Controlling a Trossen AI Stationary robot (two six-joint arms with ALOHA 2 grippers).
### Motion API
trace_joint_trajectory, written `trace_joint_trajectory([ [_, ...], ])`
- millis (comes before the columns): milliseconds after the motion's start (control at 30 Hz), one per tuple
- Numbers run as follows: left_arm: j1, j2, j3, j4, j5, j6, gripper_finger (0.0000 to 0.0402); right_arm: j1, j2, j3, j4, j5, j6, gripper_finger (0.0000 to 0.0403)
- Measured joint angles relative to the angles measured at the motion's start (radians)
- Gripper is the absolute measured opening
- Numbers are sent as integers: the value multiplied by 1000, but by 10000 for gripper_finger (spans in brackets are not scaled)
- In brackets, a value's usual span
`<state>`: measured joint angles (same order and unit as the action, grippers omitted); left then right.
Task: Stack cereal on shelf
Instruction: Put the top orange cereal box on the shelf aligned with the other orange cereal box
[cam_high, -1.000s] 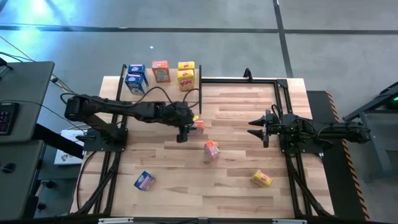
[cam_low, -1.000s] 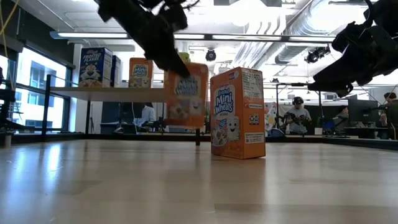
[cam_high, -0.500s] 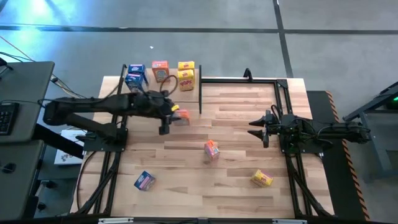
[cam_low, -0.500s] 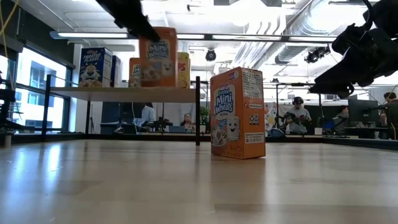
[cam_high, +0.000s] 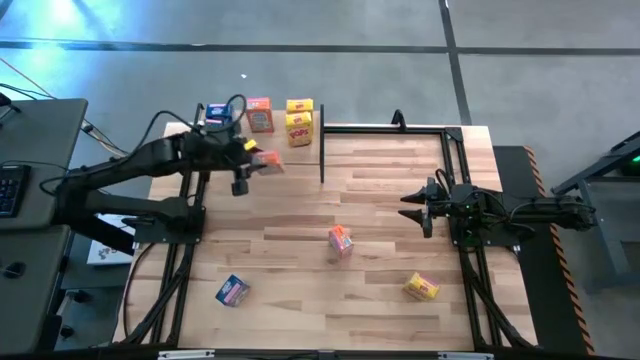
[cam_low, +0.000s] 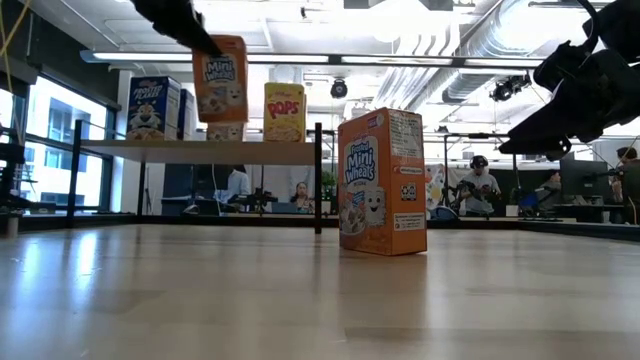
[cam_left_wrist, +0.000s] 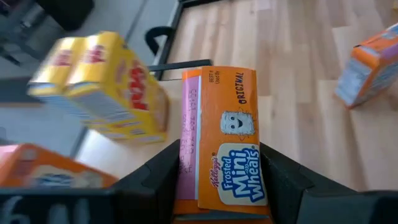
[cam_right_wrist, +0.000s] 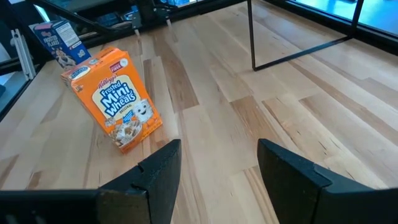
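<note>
My left gripper (cam_high: 250, 165) is shut on an orange cereal box (cam_high: 266, 161) and holds it in the air at the table's far left, just in front of the shelf (cam_low: 200, 150). On the shelf board stand two blue boxes (cam_low: 152, 107), an orange box (cam_high: 259, 115) and yellow boxes (cam_low: 284, 112). Another orange box (cam_high: 340, 240) stands upright mid-table. A blue box (cam_high: 232, 290) and a yellow box (cam_high: 420, 288) lie nearer the front edge. My right gripper (cam_right_wrist: 214, 168) waits open at the right, with nothing between its fingers. My left gripper pinches the orange box between its two fingers (cam_left_wrist: 281, 180) at the box's upper end (cam_left_wrist: 224, 202), one finger on each broad face. The fingers slant down from the table's left and lie along the box. The box hangs roughly upright, clear of table and shelf board (cam_low: 220, 78).
A black upright post (cam_high: 321, 160) marks the shelf's right end, and a black frame (cam_high: 455, 150) runs along the table's far right. People sit in the room beyond the table (cam_low: 480, 180). Bare wood lies between the loose boxes.
My left gripper has carried the orange box up and toward the table's far left corner, from mid-table over to the shelf. It has stayed shut on the box. The box now hangs higher, level with the boxes on the shelf. My right arm has kept still.
</note>
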<state>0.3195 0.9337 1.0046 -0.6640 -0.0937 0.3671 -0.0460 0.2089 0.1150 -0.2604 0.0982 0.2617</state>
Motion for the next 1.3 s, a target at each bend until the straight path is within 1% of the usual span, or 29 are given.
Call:
trace_joint_trajectory([
  [267,126,-48,0,-3,23,206,160,0,0,0,0,0,0,205],
  [467,251,-49,0,2,131,316,160,0,0,0,-1,0,0,205],
  [600,335,-31,24,-7,208,348,160,0,0,0,-2,0,0,205],
  [733,399,5,79,-55,264,361,160,0,0,0,-2,0,0,205],
  [867,438,56,116,-111,306,386,160,0,0,0,-2,0,0,205],
  [1133,522,149,155,-126,401,397,161,0,0,0,-2,0,0,205],
  [1300,558,198,182,-126,434,397,161,0,0,0,-2,0,0,205],
])
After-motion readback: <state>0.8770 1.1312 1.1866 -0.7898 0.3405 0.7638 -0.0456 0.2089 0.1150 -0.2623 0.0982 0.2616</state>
